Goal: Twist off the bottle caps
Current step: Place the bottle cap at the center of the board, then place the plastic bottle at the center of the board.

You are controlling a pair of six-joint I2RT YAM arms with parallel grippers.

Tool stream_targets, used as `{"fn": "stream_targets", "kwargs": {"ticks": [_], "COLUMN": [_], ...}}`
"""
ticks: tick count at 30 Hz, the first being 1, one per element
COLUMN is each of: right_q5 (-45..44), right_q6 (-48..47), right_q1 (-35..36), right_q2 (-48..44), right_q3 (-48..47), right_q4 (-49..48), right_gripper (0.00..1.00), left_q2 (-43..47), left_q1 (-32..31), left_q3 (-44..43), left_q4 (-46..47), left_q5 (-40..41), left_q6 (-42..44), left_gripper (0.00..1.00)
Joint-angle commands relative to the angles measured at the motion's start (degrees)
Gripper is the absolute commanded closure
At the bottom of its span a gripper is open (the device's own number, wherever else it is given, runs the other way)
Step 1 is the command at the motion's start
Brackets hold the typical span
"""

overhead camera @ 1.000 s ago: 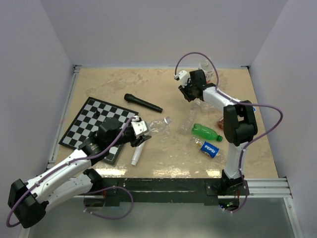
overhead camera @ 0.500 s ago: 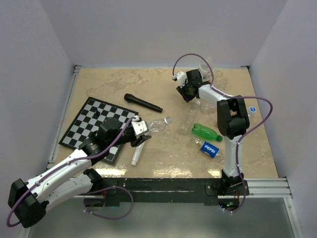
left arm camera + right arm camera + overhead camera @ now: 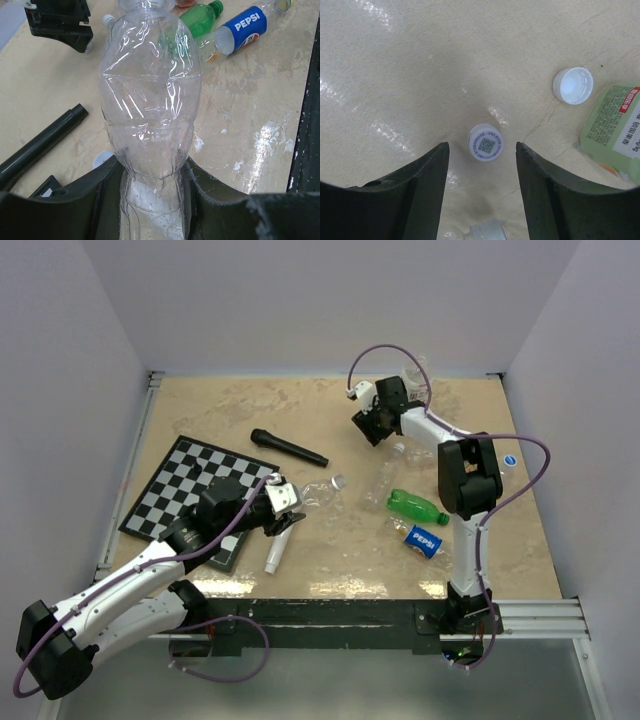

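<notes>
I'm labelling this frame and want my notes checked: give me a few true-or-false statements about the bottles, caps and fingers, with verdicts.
1. The left fingers grip the clear crumpled plastic bottle. True.
2. The right fingers pinch the white round plastic cap with a printed code. False: it lies on the table between the open fingers, touching neither.
3. A second white cap lies open side up near a green-labelled bottle. True.
4. The black microphone rests on the chessboard. False: it lies on the table, off the board.
5. The blue-labelled Pepsi bottle stands upright. False: it lies on its side.
</notes>
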State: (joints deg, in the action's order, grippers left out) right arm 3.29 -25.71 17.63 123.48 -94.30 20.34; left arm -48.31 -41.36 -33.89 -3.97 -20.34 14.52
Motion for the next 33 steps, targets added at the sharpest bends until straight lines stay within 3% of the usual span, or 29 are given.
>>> {"fn": "stream_targets", "kwargs": {"ticks": [1, 6, 11, 12, 13, 14, 15, 21, 33], "right_q5": [3.4, 18.7, 42.4, 47.1, 50.4, 54.0, 56.5, 61.6, 71.1], "right_q6": [-0.8, -9.3, -37.9, -47.7, -61.0, -67.9, -72.0, -73.0, -59.9], "right_q1": [0.4, 0.7, 0.7, 0.7, 0.9, 1.2, 1.7, 9.0, 15.0], "right_q2": [-6.0, -19.0, -34.2, -36.9, -38.8, -40.5, -41.7, -39.6, -36.0], "right_q3": [-1.0, 3.2, 13.8, 15.9, 18.0, 19.5, 20.6, 16.4, 12.7], "right_q4": [1.6, 7.1, 22.1, 27.0, 32.1, 35.5, 37.7, 44.1, 39.6], "right_gripper": [0.41, 0.41, 0.32, 0.26, 0.09, 0.02, 0.02, 0.02, 0.03], "left_q2": [0.4, 1.3, 1.3, 1.3, 1.0, 1.1, 1.0, 1.0, 1.5], "left_q1": [0.2, 0.2, 0.2, 0.3, 0.3, 0.3, 0.3, 0.3, 0.3], "left_q3": [-1.0, -0.8, -0.7, -0.8, -0.8, -0.8, -0.8, -0.5, -0.4], "left_q4": [2.7, 3.0, 3.0, 3.0, 3.0, 3.0, 3.1, 5.0, 5.7], "left_q5": [0.5, 0.9, -0.2, -0.7, -1.3, -2.0, -2.3, -3.7, -5.2], "left_q6": [-0.2, -0.2, -0.5, -0.5, -0.5, -0.5, -0.6, -0.8, -1.3], "left_gripper": [1.0, 1.0, 1.0, 1.0, 1.0, 1.0, 1.0, 1.0, 1.0]}}
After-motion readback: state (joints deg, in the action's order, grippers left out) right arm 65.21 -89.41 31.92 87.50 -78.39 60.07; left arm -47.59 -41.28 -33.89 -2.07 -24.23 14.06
